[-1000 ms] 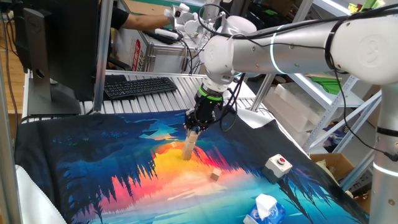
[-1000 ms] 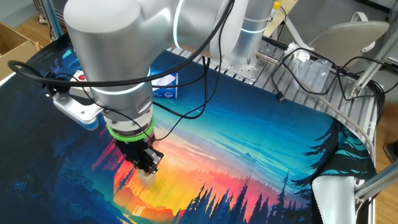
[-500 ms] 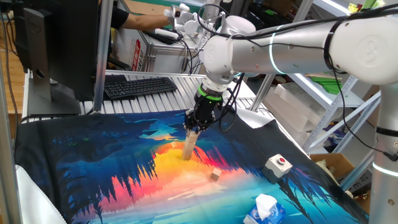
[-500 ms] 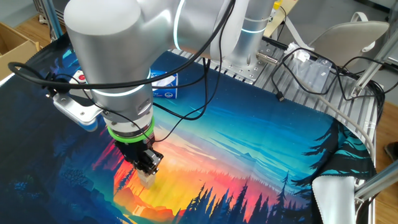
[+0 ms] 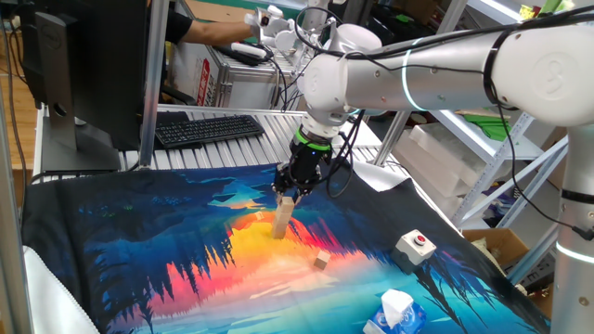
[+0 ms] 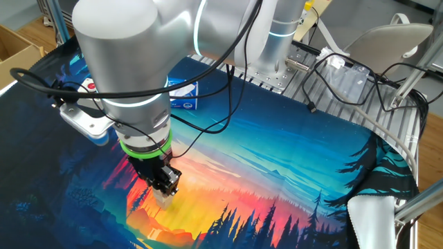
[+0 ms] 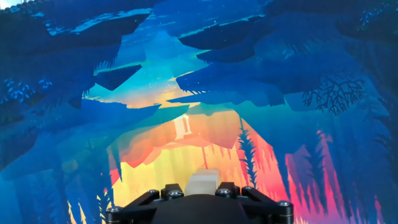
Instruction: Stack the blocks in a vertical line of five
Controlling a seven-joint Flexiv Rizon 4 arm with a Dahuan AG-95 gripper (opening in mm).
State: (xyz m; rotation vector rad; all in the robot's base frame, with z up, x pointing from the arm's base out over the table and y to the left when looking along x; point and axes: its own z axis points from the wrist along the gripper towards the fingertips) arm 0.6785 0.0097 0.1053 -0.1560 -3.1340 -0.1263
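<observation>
Gripper (image 5: 287,196) atop block stack (image 5: 282,221); 1 loose block (image 5: 320,262)

no legible text, labels, brands or numbers anywhere

Two fixed cameras facing the printed mat (image 5: 186,250) from opposite sides, hand camera close, looking down

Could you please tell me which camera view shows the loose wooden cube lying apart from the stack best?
One fixed view: the loose pale tan wooden cube lies unobstructed on the colourful mat. The other fixed view and the hand view do not show it.
</observation>
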